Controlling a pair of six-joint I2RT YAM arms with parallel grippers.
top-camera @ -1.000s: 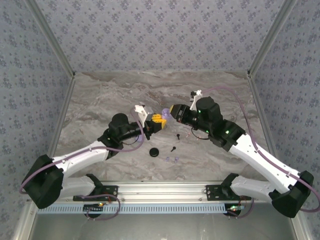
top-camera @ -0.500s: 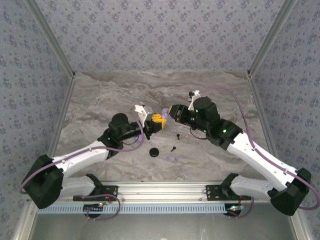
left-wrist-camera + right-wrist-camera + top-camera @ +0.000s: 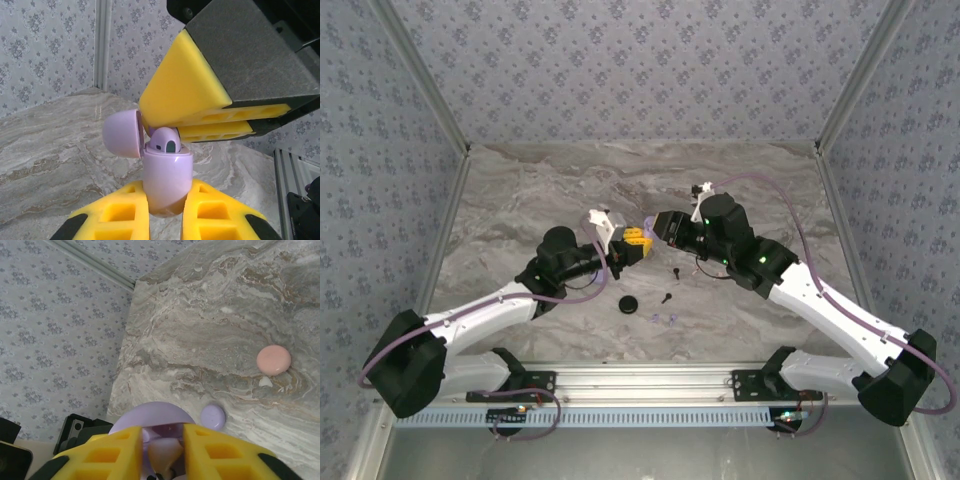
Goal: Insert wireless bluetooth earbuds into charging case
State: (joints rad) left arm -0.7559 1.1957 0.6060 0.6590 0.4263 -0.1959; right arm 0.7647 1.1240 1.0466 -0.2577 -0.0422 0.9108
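The left hand (image 3: 165, 220) is shut tight on a lilac case (image 3: 167, 175). It holds the case up in the air, above the middle of the marble surface (image 3: 50, 140). The case stands upright between the two yellow fingers. Its round lid (image 3: 122, 132) is open and tips over to one side.

A lilac earbud (image 3: 165, 140) sits in the top of the case, with its rounded end poking out.

The right hand (image 3: 162, 450) comes in from the other side and meets the left hand there. Its yellow fingers are a little apart, right over the open case. They are very close to the earbud, but I cannot tell if they touch it.

Down on the surface, nearer the arm bases, lies a round black case (image 3: 629, 304). Two tiny black earbuds (image 3: 666, 297) lie just beside it. Some small lilac bits (image 3: 663, 319) lie a little closer to the edge. A round pink case (image 3: 273, 360) rests flat on the surface too, with a small pale piece (image 3: 265, 382) next to it.
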